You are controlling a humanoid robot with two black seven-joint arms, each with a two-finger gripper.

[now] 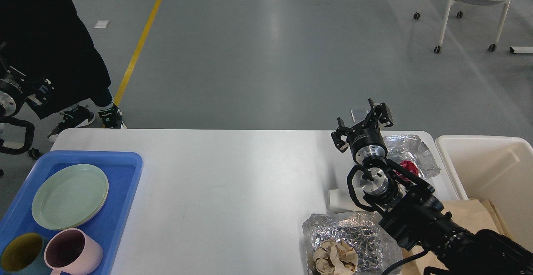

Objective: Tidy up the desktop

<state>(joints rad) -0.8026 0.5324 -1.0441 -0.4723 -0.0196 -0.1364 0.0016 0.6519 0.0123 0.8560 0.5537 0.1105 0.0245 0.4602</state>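
The white tabletop (233, 191) fills the lower half of the head view, its far edge running straight across and its far corners rounded.

At the near left corner a blue plastic tray (125, 160) overhangs the left edge. In it lies a short stack of pale green plates (70, 196), and at the tray's near end stand a pink mug (73, 252) and, just to its left, a teal mug with a yellow inside (21, 258).

The right arm comes in from the lower right corner and reaches up over the right end of the tabletop. Its right gripper (366, 123) sits above the far right corner with its jaws spread wide apart and holding nothing.

Just to the right of it, at the far right corner, lies a crumpled sheet of foil (410, 148) with a small red object (409, 168) on its near side, partly hidden by the arm. Near the right part of the near edge lies a second crumpled foil sheet (354, 233), with a ball of brown paper (335, 258) on it. A small white block (339, 200) lies between the two foil sheets.

Beside the tabletop's right edge stands a cream-white plastic bin (479, 141), with brown paper (470, 212) at its near end.

The left gripper (39, 89) shows at the left edge of the view, off the tabletop, dark against a person's black coat (46, 37); how its jaws stand I cannot tell.
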